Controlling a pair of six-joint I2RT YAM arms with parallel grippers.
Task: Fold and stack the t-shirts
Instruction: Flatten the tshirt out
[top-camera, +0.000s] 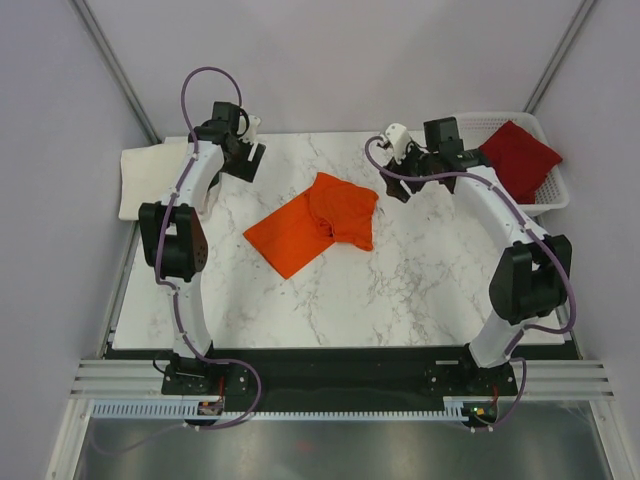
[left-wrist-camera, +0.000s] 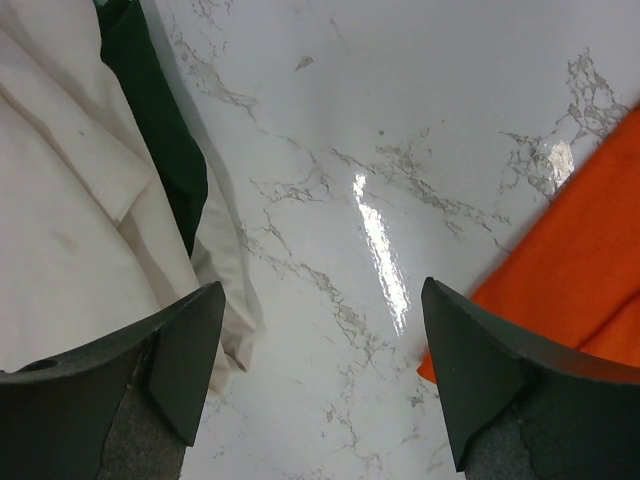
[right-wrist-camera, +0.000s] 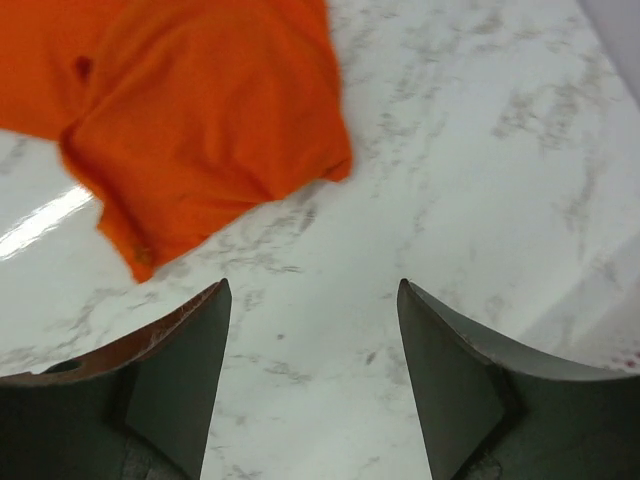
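Centrally, orange t-shirt lay partly folded on table; cream t-shirt far left; dark red t-shirt in basket. Left gripper and right gripper hovered, jaws wide, holding nothing.

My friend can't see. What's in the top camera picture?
An orange t-shirt lies partly folded in the middle of a white marble table, between the robot's left arm and right arm. A dark red t-shirt sits in a white basket at the far right corner, and a cream-white t-shirt lies at the far left edge.
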